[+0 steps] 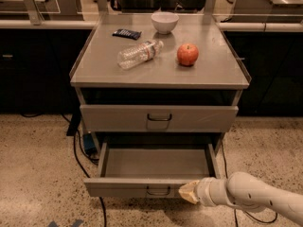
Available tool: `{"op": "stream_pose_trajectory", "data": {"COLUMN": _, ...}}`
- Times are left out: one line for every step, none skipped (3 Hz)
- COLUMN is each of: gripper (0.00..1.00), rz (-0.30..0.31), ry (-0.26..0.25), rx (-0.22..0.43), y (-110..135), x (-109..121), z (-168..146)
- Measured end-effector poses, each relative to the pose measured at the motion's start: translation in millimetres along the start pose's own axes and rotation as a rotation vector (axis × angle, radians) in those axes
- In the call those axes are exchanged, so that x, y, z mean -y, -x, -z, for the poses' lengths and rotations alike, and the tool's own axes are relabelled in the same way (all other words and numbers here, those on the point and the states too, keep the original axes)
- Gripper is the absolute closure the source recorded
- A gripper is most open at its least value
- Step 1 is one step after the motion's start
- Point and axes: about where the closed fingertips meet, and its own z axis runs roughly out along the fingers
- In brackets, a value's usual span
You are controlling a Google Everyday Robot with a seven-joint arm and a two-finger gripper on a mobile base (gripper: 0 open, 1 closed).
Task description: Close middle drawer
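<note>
The middle drawer (pixel 156 163) is pulled out of the grey cabinet, wide, shallow and empty, with a small dark handle (pixel 158 191) at the centre of its low front panel. My gripper (pixel 187 192) comes in from the lower right on a white arm (pixel 255 200). Its beige tip is shut, holds nothing, and rests against the drawer's front panel just right of the handle. The taller-fronted top drawer (pixel 159 118) above is closed. The lowest drawer is hidden.
On the cabinet top (pixel 94 65) lie a plastic bottle (pixel 139 53), a red apple (pixel 188 54), a white bowl (pixel 164 22) and a dark flat packet (pixel 126 33). Black cables (pixel 75 150) run over the speckled floor at the left. Dark counters flank the cabinet.
</note>
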Motion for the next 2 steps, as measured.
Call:
{"op": "stream_pose_trajectory", "data": {"gripper": 1.00, "rz": -0.004, "ry": -0.006, "rx": -0.012, "y": -1, "x": 11, "z": -7}}
{"op": "stream_pose_trajectory", "data": {"gripper": 1.00, "rz": -0.025, "ry": -0.027, "rx": -0.001, "y": 0, "x": 28, "z": -12}}
